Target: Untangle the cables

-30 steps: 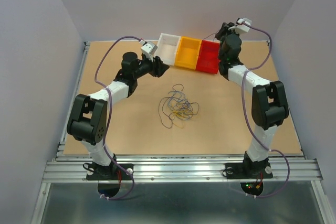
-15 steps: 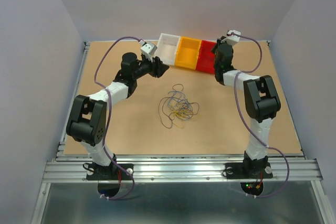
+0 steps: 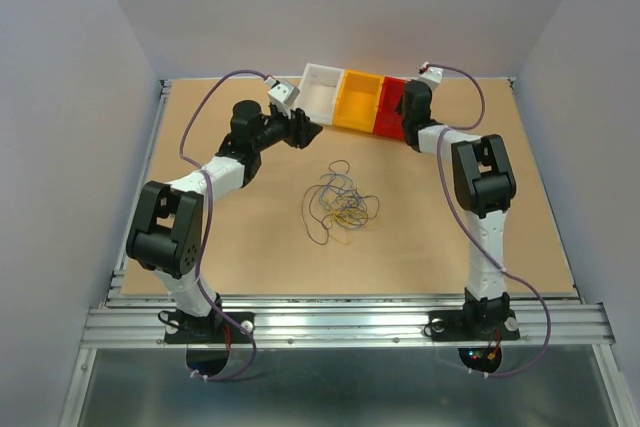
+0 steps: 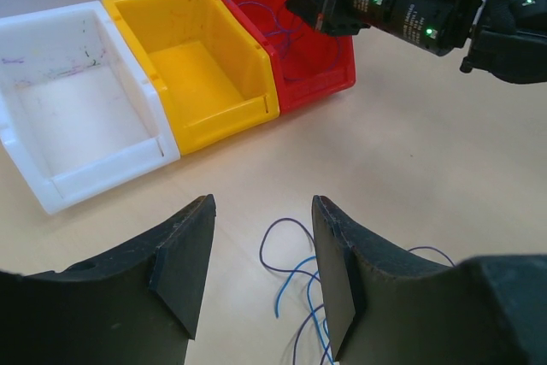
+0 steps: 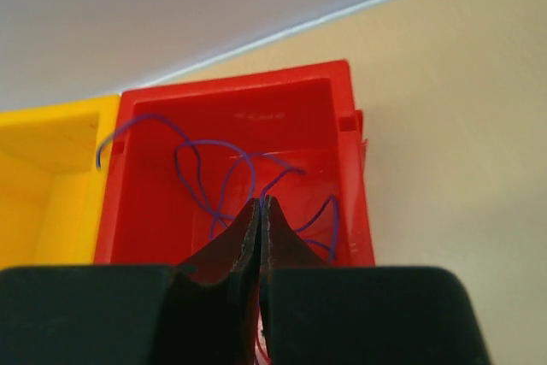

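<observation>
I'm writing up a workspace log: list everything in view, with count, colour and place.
table: one, tan, under everything
white bin: one, far edge, left of the row
yellow bin: one, middle of the row
red bin: one, right of the row
tangle of cables: one heap, yellow, dark blue-purple and pale strands, mid-table; number of strands unclear
cables in the red bin: a few, purple
left gripper: black, open, near the white bin
right gripper: black, shut, over the red bin, tips among its cables; whether it pinches one is unclear
</observation>
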